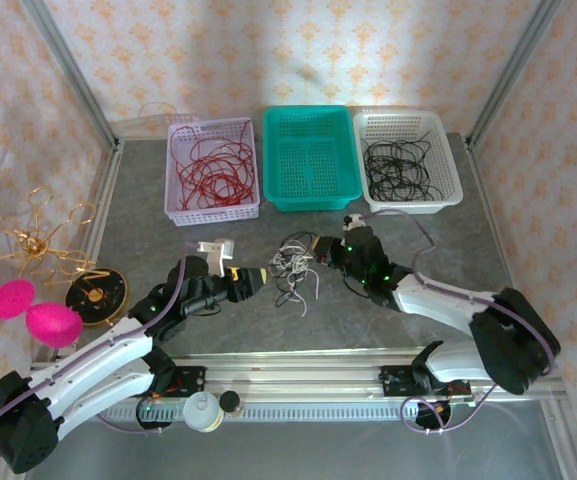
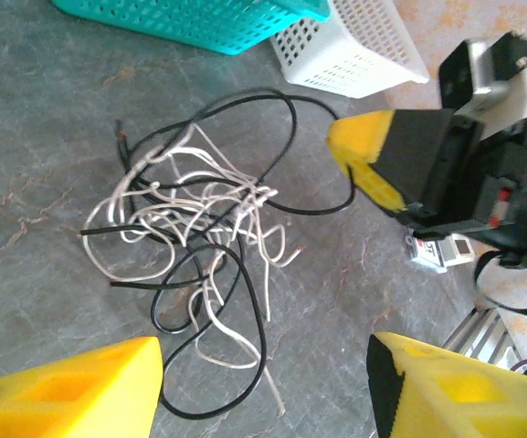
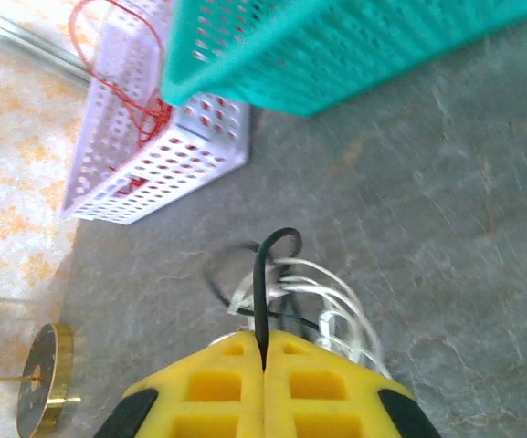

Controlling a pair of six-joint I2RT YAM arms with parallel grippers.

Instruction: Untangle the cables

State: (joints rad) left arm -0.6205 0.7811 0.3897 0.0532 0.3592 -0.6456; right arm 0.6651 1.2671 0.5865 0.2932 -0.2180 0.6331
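A clump of cables (image 1: 293, 265), thin cream-white and black wires, lies on the grey table between my two grippers. In the left wrist view the clump (image 2: 199, 210) spreads out ahead of my left gripper (image 2: 268, 383). That gripper is open, its yellow fingers (image 2: 71, 388) wide apart over the table, and a black loop lies between them. My left gripper (image 1: 258, 277) sits just left of the clump. My right gripper (image 1: 323, 248) is at the clump's right edge. It (image 3: 263, 342) is shut on a black cable (image 3: 261, 274), with white strands (image 3: 336, 301) beside it.
At the back stand a lilac basket (image 1: 180, 205) of red wires, a teal basket (image 1: 311, 157) and a white basket (image 1: 446, 205) of black wires. A gold wire ornament (image 1: 28, 240), pink shapes (image 1: 33, 310) and a gold disc (image 1: 98, 295) sit left.
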